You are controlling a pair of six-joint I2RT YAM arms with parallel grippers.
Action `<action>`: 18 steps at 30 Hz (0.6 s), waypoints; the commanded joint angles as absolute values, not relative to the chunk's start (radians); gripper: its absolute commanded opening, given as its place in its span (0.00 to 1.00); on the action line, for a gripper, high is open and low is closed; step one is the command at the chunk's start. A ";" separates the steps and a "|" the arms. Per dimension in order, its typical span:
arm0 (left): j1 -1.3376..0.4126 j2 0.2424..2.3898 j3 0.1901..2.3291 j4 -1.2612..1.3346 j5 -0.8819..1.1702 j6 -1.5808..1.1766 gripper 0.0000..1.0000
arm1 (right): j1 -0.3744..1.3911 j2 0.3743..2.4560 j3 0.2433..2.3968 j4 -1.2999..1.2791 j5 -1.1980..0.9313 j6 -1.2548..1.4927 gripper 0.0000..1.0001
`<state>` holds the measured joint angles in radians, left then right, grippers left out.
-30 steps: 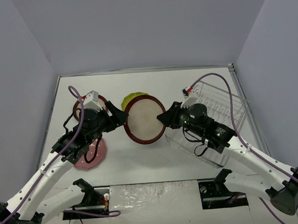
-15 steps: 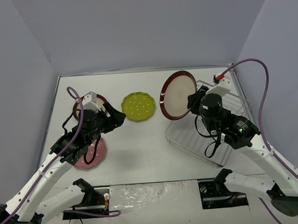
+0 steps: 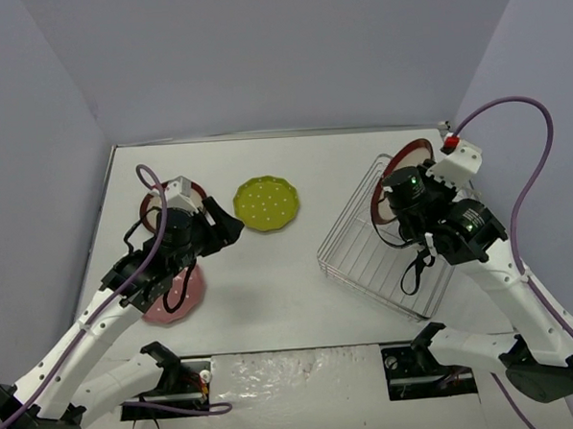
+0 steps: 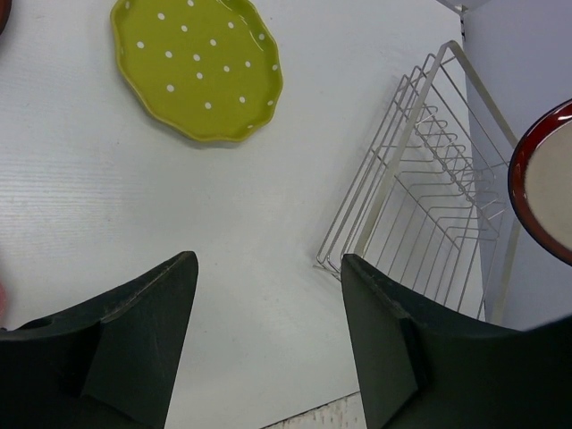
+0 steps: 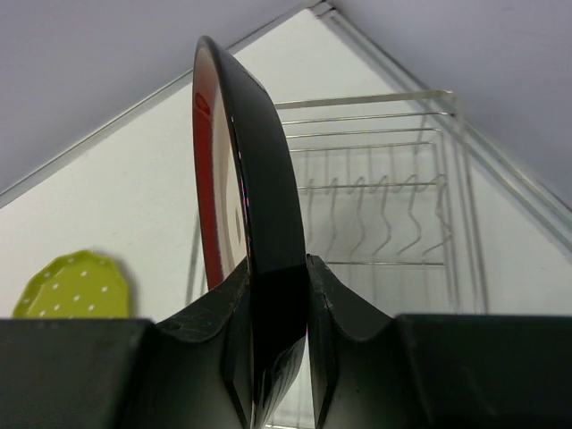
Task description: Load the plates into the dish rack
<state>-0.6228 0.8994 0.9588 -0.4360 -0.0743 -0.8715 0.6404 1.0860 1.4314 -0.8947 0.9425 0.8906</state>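
- Bright, even, diffuse light falls on the white tabletop [image 3: 270, 273]; shadows left of the rack [image 3: 366, 258] are faint and soft.
- Right wrist view: the red plate [image 5: 268, 223] before the rack carries a thin sheen; the green plate [image 5: 71, 286], left of the rack, is blurred.

Place: robot lab booth
Walls: plain grey panels [image 3: 259, 53] beyond and beside the left claw [image 3: 231, 223]
Surface: white tabletop [image 3: 270, 273] beneath it
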 commanded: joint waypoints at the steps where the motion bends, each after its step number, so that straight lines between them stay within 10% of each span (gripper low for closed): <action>1: -0.630 0.922 0.948 -0.345 -0.036 -0.864 0.62 | 0.548 1.070 1.531 -0.982 1.086 0.990 0.00; 18: -0.626 0.953 0.892 -0.242 0.058 -0.852 0.63 | 0.423 1.115 1.443 -1.176 1.077 1.151 0.00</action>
